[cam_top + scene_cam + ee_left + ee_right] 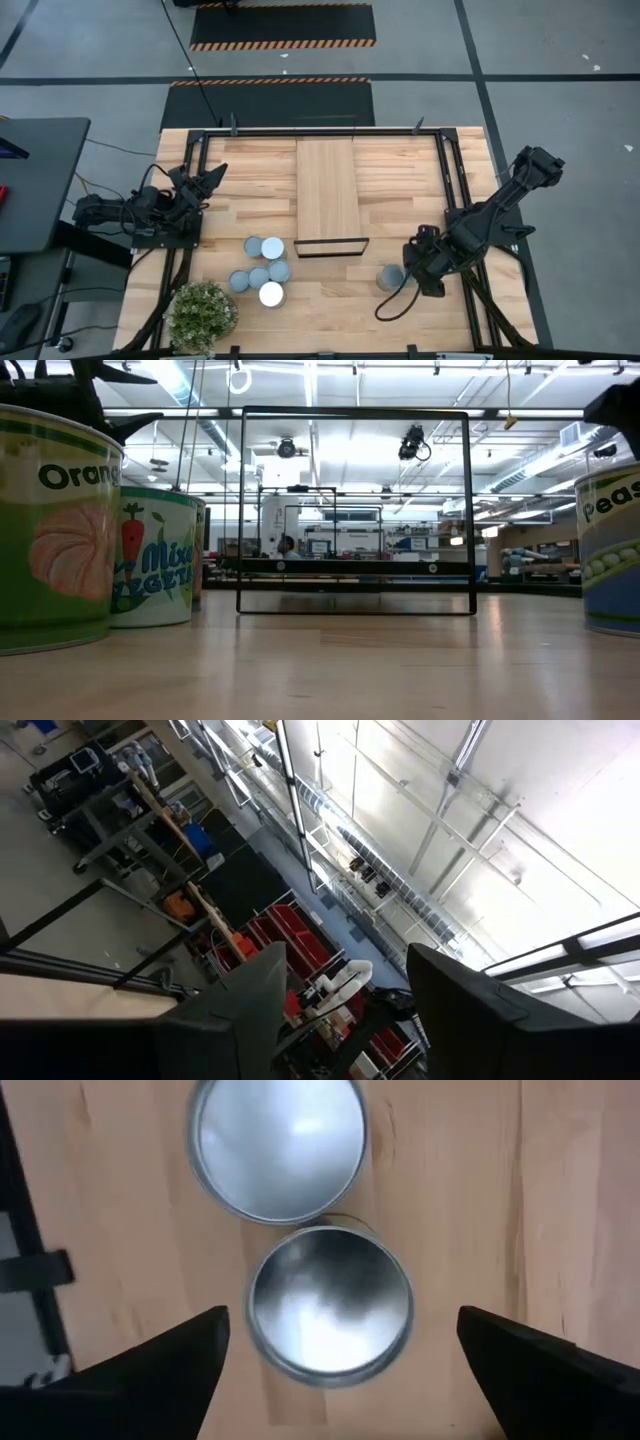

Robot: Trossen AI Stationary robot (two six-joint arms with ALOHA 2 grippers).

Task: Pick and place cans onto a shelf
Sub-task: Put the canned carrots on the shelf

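cans are the subject: one can (330, 1302) stands upright on the table between the right gripper's (335, 1370) fingers, which are spread wide on either side of it and touch nothing; the jaws hold no load. a second round metal top (278, 1142) shows just beyond the first in the right wrist view, seemingly touching it; it is a separate can. in the high view the right gripper (412, 262) hovers at two cans side by side near the table's front right, apart from the shelf (328, 193) at centre, whose board is bare. a cluster of cans (262, 270) sits front left of the shelf's black frame, beside a plant (202, 314). the left gripper (340, 1010) rests at the table's left edge, tilted upward toward the ceiling, fingers partly apart and empty. handling, as a judgement: each can is likely rigid, smooth and somewhat slippery, heavy if full, and not fragile. the best hold is probably across the straight side wall at mid-height, jaws square to the cylinder, below the rolled rim. labelled cans (55, 530) in the low view confirm straight sides.
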